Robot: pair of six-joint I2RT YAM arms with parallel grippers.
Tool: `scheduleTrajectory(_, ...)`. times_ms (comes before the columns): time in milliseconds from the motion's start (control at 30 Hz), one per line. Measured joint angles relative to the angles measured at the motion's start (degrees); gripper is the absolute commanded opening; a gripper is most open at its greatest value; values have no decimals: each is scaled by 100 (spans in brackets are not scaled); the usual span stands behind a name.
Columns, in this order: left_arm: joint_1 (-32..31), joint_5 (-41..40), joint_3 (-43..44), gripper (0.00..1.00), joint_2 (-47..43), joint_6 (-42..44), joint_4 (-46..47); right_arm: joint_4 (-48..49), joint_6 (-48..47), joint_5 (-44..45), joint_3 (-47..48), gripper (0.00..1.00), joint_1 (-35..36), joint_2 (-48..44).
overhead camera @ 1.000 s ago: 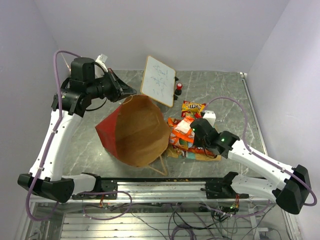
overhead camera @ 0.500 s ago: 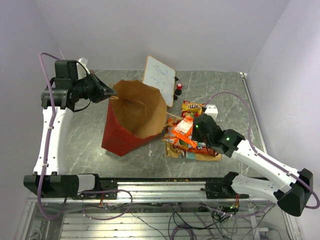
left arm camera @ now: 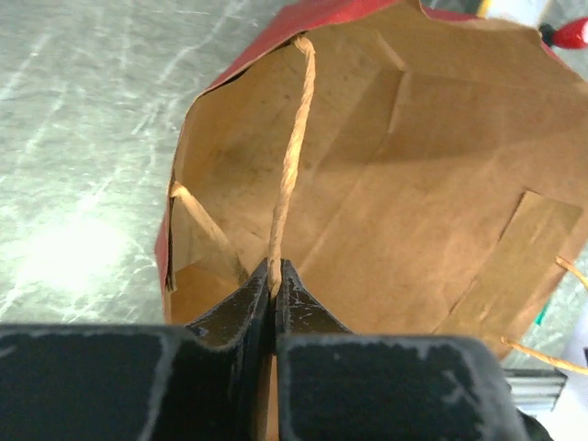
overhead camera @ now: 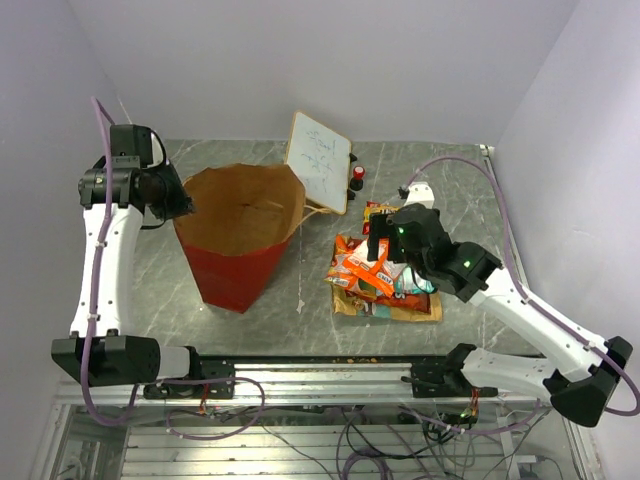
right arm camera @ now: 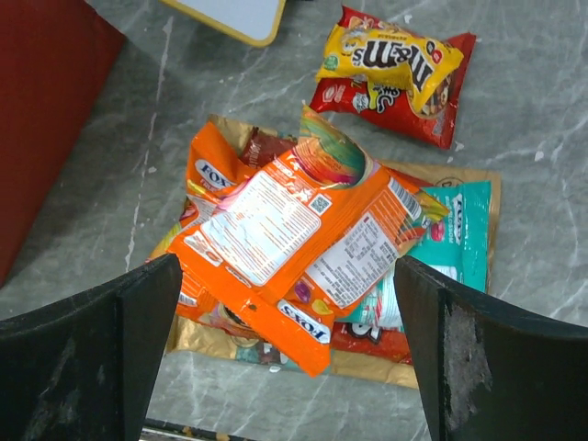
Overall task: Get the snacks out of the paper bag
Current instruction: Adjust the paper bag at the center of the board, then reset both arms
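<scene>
The paper bag (overhead camera: 225, 270) stands upright left of centre, red outside, mouth open to its brown inside (left arm camera: 441, 165). My left gripper (overhead camera: 183, 205) (left arm camera: 274, 280) is at the bag's left rim, shut on one thin tan loop handle (left arm camera: 292, 156). No packet shows inside the bag in the left wrist view. The snacks (overhead camera: 378, 275) lie in a heap on the table right of the bag: orange packets (right arm camera: 285, 230) on top, a teal-white one (right arm camera: 459, 230) and a yellow-and-red one (right arm camera: 395, 69) beside them. My right gripper (overhead camera: 385, 240) (right arm camera: 287, 276) hovers above the heap, open, holding nothing.
A tilted white whiteboard (overhead camera: 318, 160) stands behind the bag, with a small red-and-black bottle (overhead camera: 357, 178) next to it. The bag's red side (right arm camera: 46, 110) is close to the left of the heap. A metal rail (overhead camera: 320, 370) runs along the near table edge.
My left gripper has pulled the bag by its handle from lying tilted to upright and further left. My right gripper has opened wide and risen off the snack heap.
</scene>
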Motion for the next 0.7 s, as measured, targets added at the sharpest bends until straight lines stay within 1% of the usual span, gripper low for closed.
scheduleTrajectory(100, 76, -295, 68, 31, 7, 55, -61, -9, -68, -28, 146, 100, 0, 50)
scheduleTrajectory(167, 146, -444, 168, 39, 9, 44, -96, -2, -125, -61, 256, 100, 0, 48)
scheduleTrajectory(300, 201, -704, 597, 80, 11, -85, -133, 162, -520, -190, 468, 100, 0, 46)
scheduleTrajectory(367, 203, -848, 863, 96, 11, -192, -146, 247, -734, -208, 525, 100, 0, 50)
scheduleTrajectory(400, 208, -935, 990, 100, 11, -245, -160, 280, -811, -205, 546, 100, 0, 61)
scheduleTrajectory(533, 219, -1495, 1480, 100, 13, -387, -361, 343, -975, -186, 643, 100, 0, 223)
scheduleTrajectory(700, 251, -2417, 2059, 100, 35, -501, -715, 372, -1040, -35, 704, 100, 0, 426)
